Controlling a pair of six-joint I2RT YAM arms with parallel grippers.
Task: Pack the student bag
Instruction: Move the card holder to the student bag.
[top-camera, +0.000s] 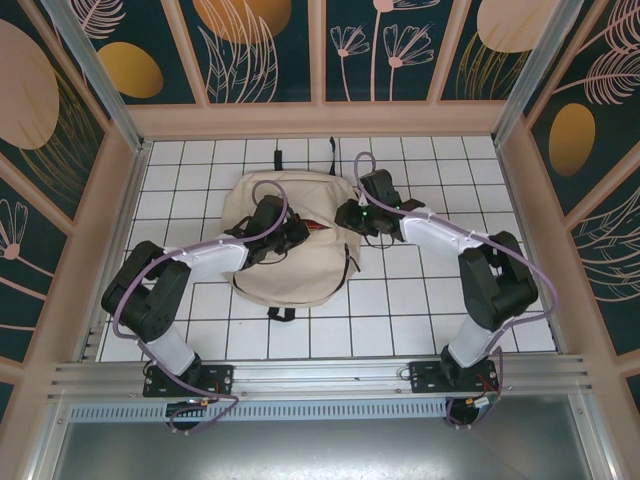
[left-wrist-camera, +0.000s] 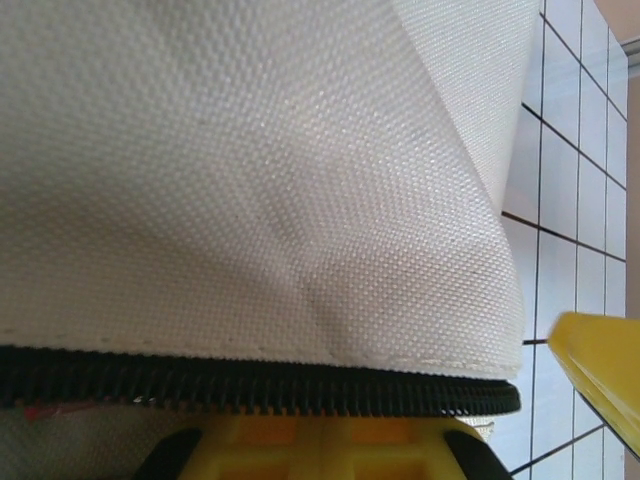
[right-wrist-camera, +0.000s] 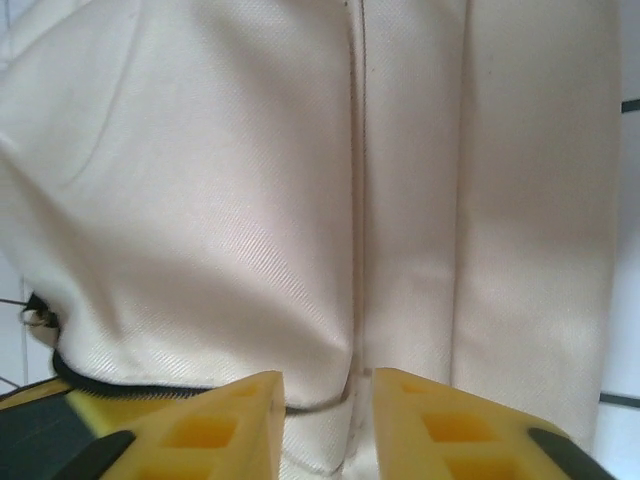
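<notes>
The student bag (top-camera: 300, 275) lies flat in the middle of the white tiled table (top-camera: 420, 300), well clear of the arms' bases. Black strap ends (top-camera: 282, 312) poke out at its near edge. A sliver of red (top-camera: 318, 227) shows in its opening, between the two grippers. The left gripper (top-camera: 290, 236) lies over the bag's middle, reaching in from the left. In its wrist view the yellow fingers (left-wrist-camera: 290, 445) are pressed together right at the black zipper (left-wrist-camera: 250, 388), and the edge of the beige cloth seems caught between them. The lifted cloth hides nearly everything beyond, leaving a strip of tiles at the right. The right gripper (top-camera: 353, 214) comes in at the bag's far right side. Its jaws stand a narrow gap apart with a fold of the bag's cloth running down between them; whether they press it I cannot tell. Panels painted with leaves (top-camera: 260, 50) wall in the table, and a metal rail (top-camera: 320, 372) crosses the near edge, carrying both arm bases.
</notes>
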